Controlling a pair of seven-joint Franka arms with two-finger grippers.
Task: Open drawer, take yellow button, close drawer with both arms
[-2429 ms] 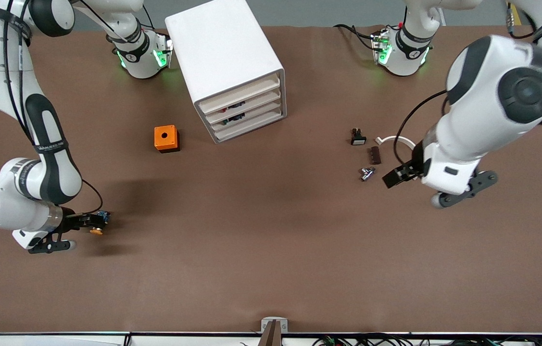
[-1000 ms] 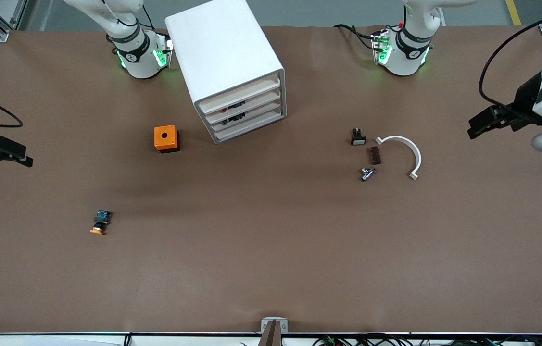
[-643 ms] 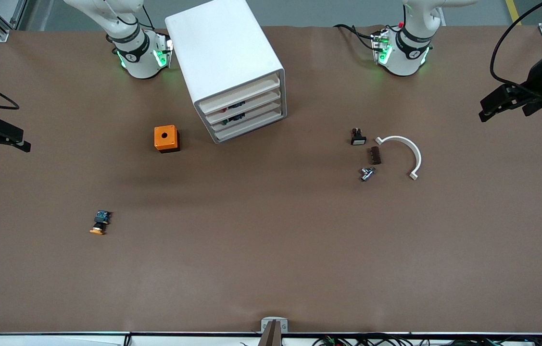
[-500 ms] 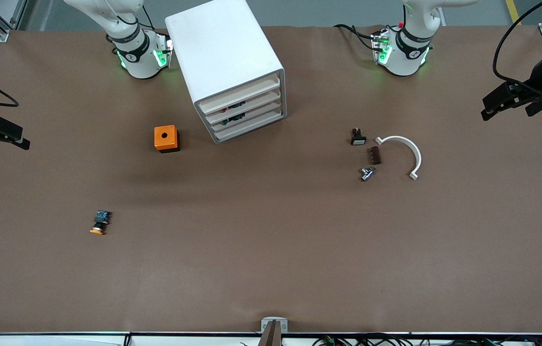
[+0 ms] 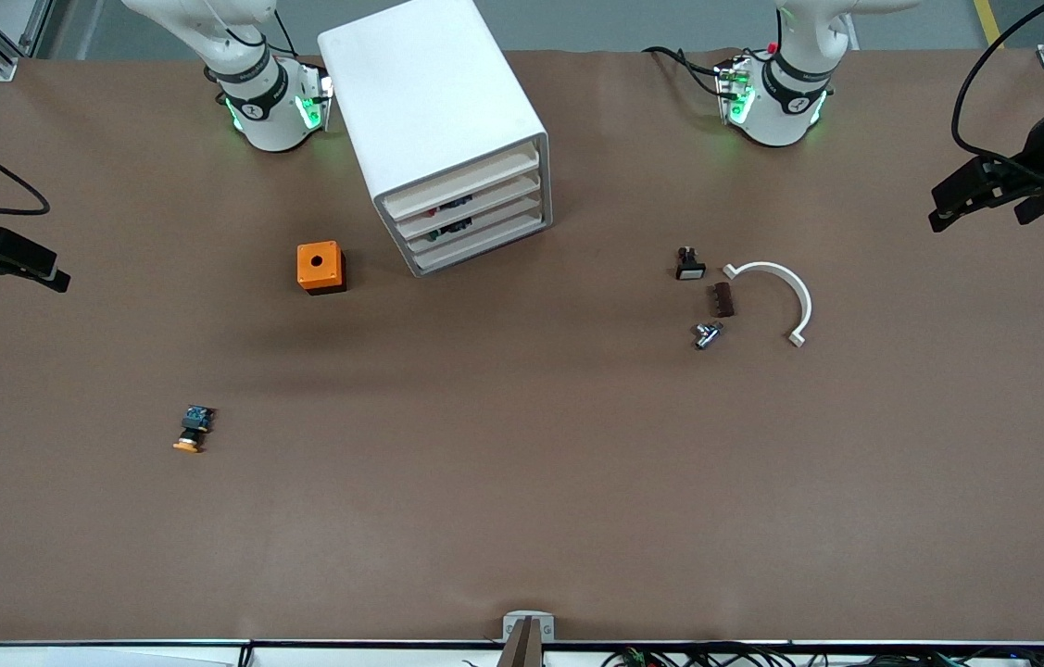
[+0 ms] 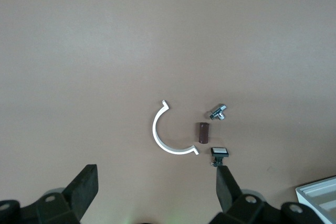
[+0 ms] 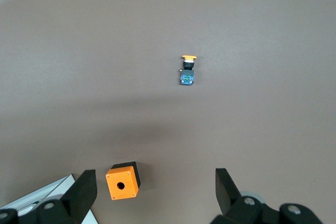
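A wide brown desk seen from above. A white cabinet of three stacked drawers stands near the arms' bases; its top drawer sits flush, shut. The button, a tiny part with an orange-yellow cap, black middle and blue rear block, lies on its side on bare desk, well apart from the cabinet, nearer the front camera than the orange cube and toward the right arm's end. It looks light, rigid and liable to roll or skid, so the flat blue block or black middle would likely give a surer hold than the round cap. The right end effector hangs over the desk's edge at that end, fingers spread wide, holding nothing. The left end effector hangs over the other end, likewise wide open and empty. Near it lie a white curved clip, a black button with a white cap, a small brown block and a metal fitting.
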